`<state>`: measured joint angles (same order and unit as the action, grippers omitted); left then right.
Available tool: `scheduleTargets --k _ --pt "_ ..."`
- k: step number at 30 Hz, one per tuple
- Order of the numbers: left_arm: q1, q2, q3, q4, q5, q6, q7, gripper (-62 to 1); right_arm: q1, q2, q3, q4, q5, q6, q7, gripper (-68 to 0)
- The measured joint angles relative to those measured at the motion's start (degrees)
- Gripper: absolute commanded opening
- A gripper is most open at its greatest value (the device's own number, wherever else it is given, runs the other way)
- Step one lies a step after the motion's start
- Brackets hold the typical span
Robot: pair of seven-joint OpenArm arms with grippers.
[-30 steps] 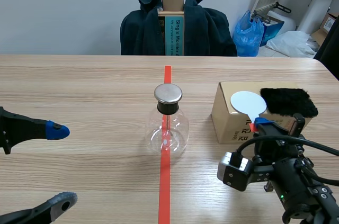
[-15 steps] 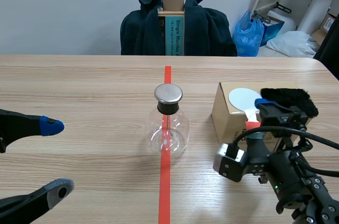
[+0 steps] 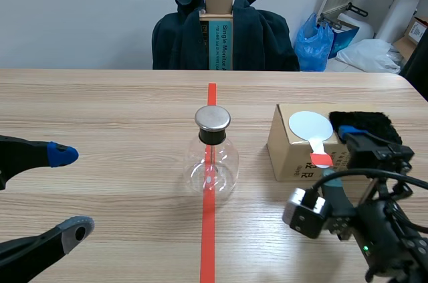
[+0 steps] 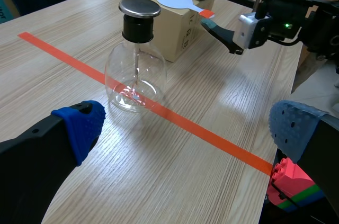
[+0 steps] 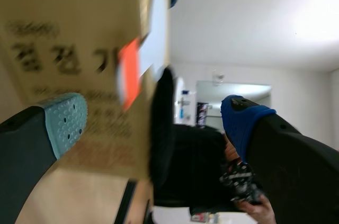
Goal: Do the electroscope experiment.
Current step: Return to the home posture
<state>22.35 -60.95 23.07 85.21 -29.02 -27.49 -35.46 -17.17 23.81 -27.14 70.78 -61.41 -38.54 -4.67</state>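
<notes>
- Currently your left gripper [image 4: 188, 128] stands wide open and holds nothing.
- Ahead of it, nearer the blue-padded finger [image 4: 79, 126], stands the electroscope flask [image 4: 135, 70]. It has a clear round glass bulb, a black neck, a flat shiny metal cap and a thin rod running down inside. It sits on the orange-red tape line [image 4: 212, 139].
- Your right gripper [image 5: 153, 121] is spread a little less wide, with nothing gripped.
- Close ahead of its fingers is the cardboard box [image 5: 63, 33]. The white paddle [image 5: 157, 23], with its orange-red handle, lies on top, and the black fur pad [image 5: 183, 171] lies beside the paddle.
</notes>
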Motion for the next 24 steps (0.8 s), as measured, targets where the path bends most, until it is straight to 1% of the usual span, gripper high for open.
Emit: scheduleTargets --k 4,6,8,10,12,13,14,17,19,21,24 --pt "0.0 0.0 0.0 0.0 0.0 0.0 0.02 1.4 -4.85 3.37 0.0 -0.02 6.88 -0.04 3.45 -15.9" --pt "0.0 0.04 0.0 0.0 0.0 0.07 0.02 1.4 -6.88 4.83 0.0 -0.02 13.31 -0.04 6.88 -15.9" --pt "0.0 0.48 0.0 0.0 -0.02 0.07 0.02 1.4 -8.11 6.64 0.0 0.07 20.98 -0.04 11.56 -15.9" --pt "0.02 0.87 0.0 0.0 0.02 0.07 0.07 1.4 -8.92 9.35 0.0 1.22 29.14 0.0 16.06 -15.9" --pt "0.0 0.92 0.0 0.0 0.0 0.39 0.04 1.4 -9.44 12.92 0.0 4.24 37.0 0.11 19.54 -15.9" --pt "0.0 0.94 0.0 0.0 0.0 0.48 0.02 1.4 -9.53 14.86 0.0 6.36 41.31 0.92 20.96 -15.9" --pt "0.0 0.92 0.0 0.0 0.0 0.55 0.02 1.4 -9.49 16.87 0.0 8.9 45.13 2.01 21.35 -15.9" --pt "0.0 0.92 0.0 -0.02 0.0 2.14 0.02 1.4 -9.11 23.12 0.04 17.44 56.52 3.87 21.44 -15.9" --pt "0.0 0.92 0.0 -0.04 0.02 3.13 0.0 1.4 -8.92 27.39 0.72 23.1 62.97 5.68 21.38 -15.9" --pt "0.0 0.92 0.0 -0.04 0.0 3.32 -0.04 1.4 -8.92 30.49 3.02 27.87 68.54 6.99 21.33 -15.9" --pt "0.0 0.92 0.0 -0.04 0.04 3.3 0.0 1.4 -8.72 33.07 9.64 33.11 76.22 10.8 21.09 -15.9"
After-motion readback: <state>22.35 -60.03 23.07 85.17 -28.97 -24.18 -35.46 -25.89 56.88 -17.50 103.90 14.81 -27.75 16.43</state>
